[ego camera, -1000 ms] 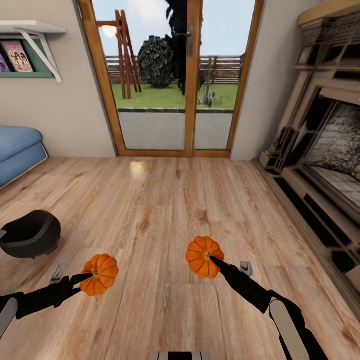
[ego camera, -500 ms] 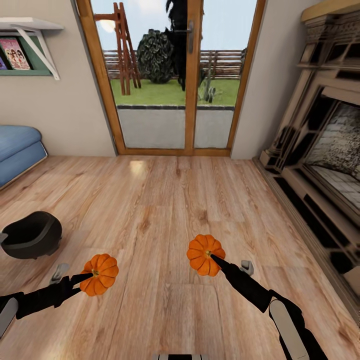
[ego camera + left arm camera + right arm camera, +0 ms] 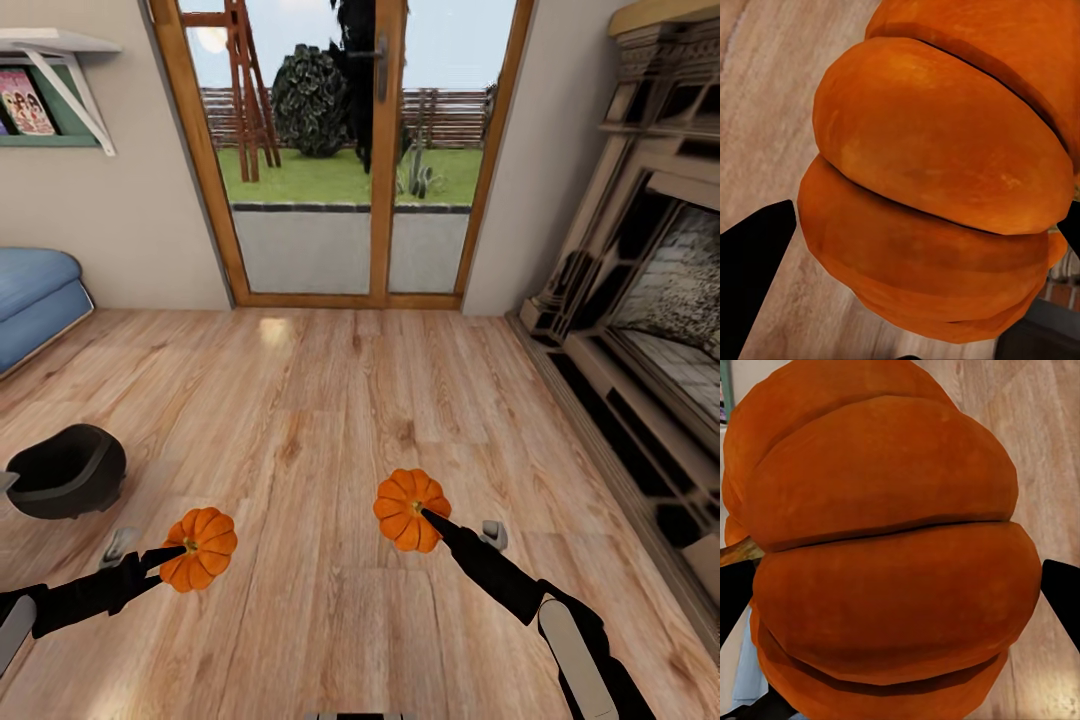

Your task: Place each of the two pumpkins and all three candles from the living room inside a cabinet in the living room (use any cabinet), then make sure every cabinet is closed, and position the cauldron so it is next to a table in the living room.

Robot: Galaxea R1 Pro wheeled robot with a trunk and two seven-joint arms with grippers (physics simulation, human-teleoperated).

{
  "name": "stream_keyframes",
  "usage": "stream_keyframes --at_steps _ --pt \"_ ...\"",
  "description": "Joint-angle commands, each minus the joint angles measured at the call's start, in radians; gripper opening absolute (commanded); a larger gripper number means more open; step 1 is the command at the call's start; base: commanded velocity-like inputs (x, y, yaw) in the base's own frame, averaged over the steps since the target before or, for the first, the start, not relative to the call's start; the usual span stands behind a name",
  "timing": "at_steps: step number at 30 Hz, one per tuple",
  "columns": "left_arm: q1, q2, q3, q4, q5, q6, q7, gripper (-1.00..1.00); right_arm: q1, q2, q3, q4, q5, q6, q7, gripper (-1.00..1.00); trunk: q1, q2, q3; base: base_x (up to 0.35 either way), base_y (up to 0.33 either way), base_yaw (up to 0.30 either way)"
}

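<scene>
Over the plank floor [image 3: 330, 400], facing the glass doors [image 3: 350, 150], nothing is stored yet. The cauldron [image 3: 65, 470] sits on the floor near its left edge, by no table. Each gripper is clamped on a pumpkin carried in the air: the left gripper [image 3: 165, 557] on one pumpkin [image 3: 200, 548], the right gripper [image 3: 440, 525] on the other pumpkin [image 3: 408, 510]. Candles and cabinet remain ahead.

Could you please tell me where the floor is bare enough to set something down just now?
The widest bare patch of wood floor lies between the glass doors, the blue sofa and the fireplace. It is tighter near the left, where the cauldron sits, and close in, where each gripper holds a pumpkin: left, right.
</scene>
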Motion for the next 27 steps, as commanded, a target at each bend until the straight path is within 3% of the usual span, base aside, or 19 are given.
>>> stream_keyframes --at_steps 1,27 --pt "0.0 0.0 0.0 0.0 -0.001 -0.001 0.001 -1.0 0.0 0.0 0.0 0.0 0.0 0.0 0.0 -1.0 -0.004 0.007 0.002 0.0 0.0 0.0" --pt "0.0 0.0 -0.001 0.0 -0.001 -0.001 0.001 -1.0 0.0 0.0 0.001 0.0 0.002 -0.001 0.002 -1.0 -0.104 0.189 0.04 0.0 0.0 0.0"
